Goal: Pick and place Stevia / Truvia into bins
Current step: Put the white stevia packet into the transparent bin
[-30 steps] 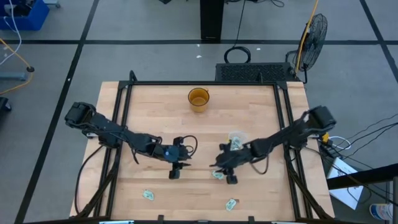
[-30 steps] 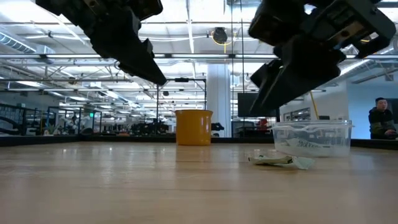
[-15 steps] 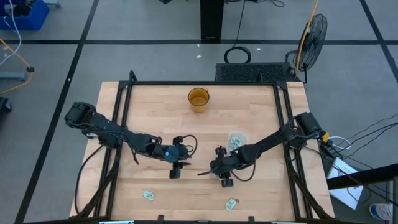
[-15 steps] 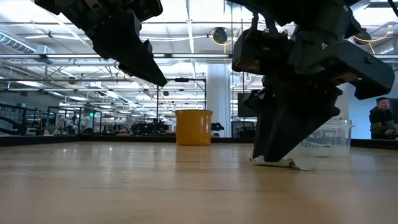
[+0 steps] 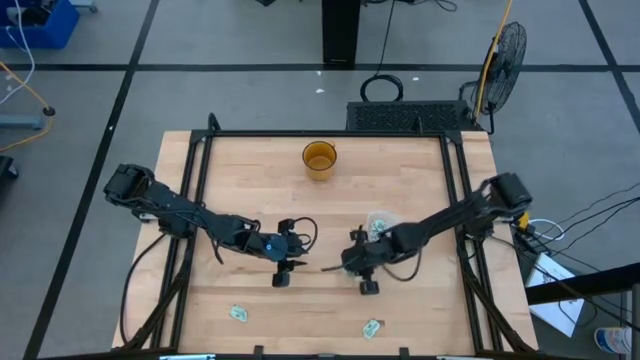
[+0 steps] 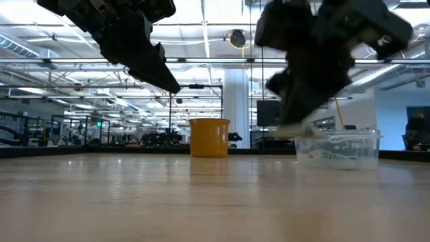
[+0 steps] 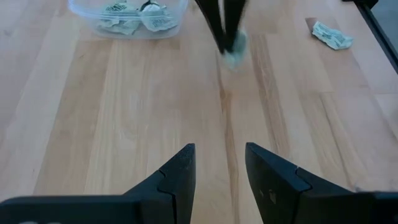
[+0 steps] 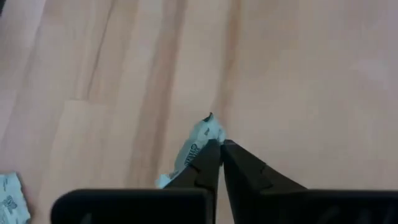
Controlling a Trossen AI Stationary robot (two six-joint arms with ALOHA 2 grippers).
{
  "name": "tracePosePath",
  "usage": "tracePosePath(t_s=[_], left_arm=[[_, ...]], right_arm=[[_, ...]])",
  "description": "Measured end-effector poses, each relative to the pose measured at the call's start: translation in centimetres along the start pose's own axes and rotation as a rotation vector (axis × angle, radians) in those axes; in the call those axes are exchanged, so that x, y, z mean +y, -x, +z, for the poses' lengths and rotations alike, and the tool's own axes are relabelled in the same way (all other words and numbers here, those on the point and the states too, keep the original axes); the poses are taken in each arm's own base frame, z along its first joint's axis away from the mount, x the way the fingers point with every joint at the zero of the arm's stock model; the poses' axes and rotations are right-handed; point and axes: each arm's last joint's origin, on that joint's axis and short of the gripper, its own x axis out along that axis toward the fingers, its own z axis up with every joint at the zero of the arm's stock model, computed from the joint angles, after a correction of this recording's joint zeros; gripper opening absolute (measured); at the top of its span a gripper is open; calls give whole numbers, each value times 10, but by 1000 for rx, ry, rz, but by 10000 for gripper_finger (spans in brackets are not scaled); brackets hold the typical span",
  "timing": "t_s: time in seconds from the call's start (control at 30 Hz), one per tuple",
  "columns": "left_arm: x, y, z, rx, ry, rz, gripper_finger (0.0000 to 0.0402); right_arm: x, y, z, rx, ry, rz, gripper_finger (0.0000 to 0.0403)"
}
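Now right gripper (image 8: 220,144) pinches a sachet (image 8: 198,138) tight above the table (image 5: 400,160), near the tub (image 7: 127,15); left gripper (image 7: 219,162) hovers with jaws narrowly apart.

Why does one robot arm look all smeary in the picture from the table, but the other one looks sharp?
In the low view, the right gripper is smeared by motion blur, with the sachet it pinches. The left gripper there has crisp edges. In the left wrist view the far fingers and sachet also look streaked; in the right wrist view the sachet is fairly sharp.
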Motion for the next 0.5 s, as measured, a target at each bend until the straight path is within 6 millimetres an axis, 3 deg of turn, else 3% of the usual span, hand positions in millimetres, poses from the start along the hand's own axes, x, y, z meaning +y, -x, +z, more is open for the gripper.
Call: tracePosePath(t_s=[0.13, 0.27, 0.37, 0.5], left_arm=[[0, 0, 0, 2, 0, 1, 145], [0, 0, -2, 16, -2, 4, 145], [1, 0, -3, 26, -4, 8, 145], [1, 0, -2, 21, -2, 14, 145]], right_arm=[[-4, 45, 2, -46, 9, -154, 8], [-17, 81, -14, 11, -60, -421, 3], [-26, 84, -29, 2, -185, -498, 3], [-37, 67, -56, 45, -262, -468, 2]])
